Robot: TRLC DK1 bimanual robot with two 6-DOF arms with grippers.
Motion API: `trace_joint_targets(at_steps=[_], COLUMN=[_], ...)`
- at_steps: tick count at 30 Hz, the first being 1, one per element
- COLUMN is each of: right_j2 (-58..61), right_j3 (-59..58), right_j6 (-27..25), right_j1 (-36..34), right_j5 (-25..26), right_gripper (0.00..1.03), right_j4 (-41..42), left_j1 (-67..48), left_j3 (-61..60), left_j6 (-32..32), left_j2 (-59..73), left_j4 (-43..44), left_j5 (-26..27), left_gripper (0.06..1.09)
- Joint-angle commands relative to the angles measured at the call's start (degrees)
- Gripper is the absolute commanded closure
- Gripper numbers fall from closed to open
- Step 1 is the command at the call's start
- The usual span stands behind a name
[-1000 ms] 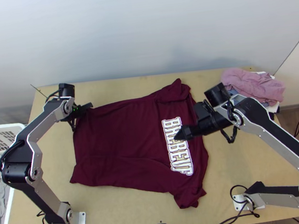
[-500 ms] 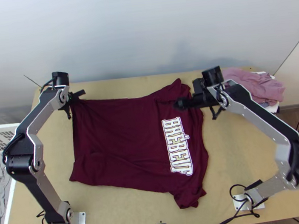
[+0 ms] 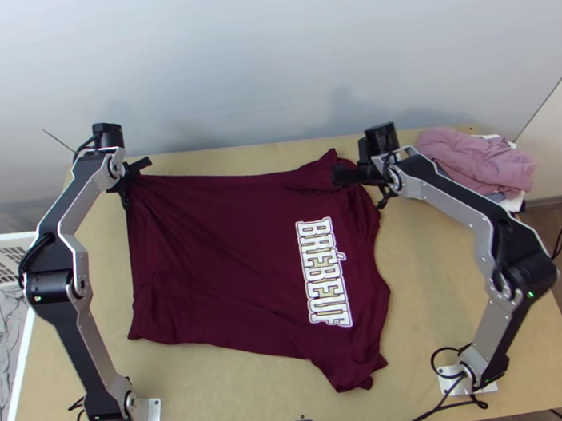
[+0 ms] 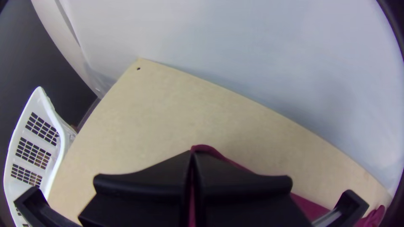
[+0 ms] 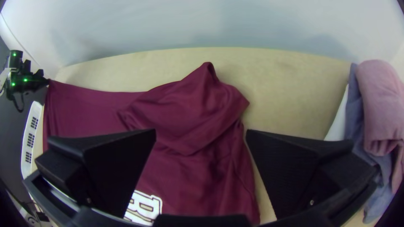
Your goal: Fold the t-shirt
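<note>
And there's your shirt (image 3: 221,249), spread across the middle of the frame, lettering (image 3: 324,274) up, hem toward the left, the lower sleeve (image 3: 346,368) near the bottom. Your left gripper (image 4: 193,154), upper left in the top view, has its fingers closed on the hem's upper corner, and the cloth pulls into creases from that pinch. Over on the upper right of the shirt, your right gripper (image 5: 201,133) hangs with fingers wide apart above the rumpled upper sleeve (image 5: 206,90), nothing between them. So you're at the very start, by the look of it: one corner caught, no fold made. A grip at the sleeve or shoulder likely comes next, then every fold is left to do.
</note>
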Motion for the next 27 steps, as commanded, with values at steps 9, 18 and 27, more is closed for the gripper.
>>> trace_joint_targets(at_steps=[9,18,27], right_j2=[14.43,18.65,19.88], right_j3=[10.42,16.40,20.62], right_j6=[2.11,2.64,1.32], right_j1=[-1.07,-1.42,-1.07], right_j5=[2.83,2.75,2.39], right_gripper=[0.04,0.28,0.99], right_j4=[1.47,-1.43,-1.43], left_j1=[0.33,0.50,-0.11], left_j3=[9.71,9.98,10.50], left_j6=[0.31,0.75,0.84], left_j2=[7.26,7.26,7.26], left_j4=[-4.05,-4.67,-5.20], left_j5=[-0.32,-0.32,-0.32], left_gripper=[1.04,1.04,1.04])
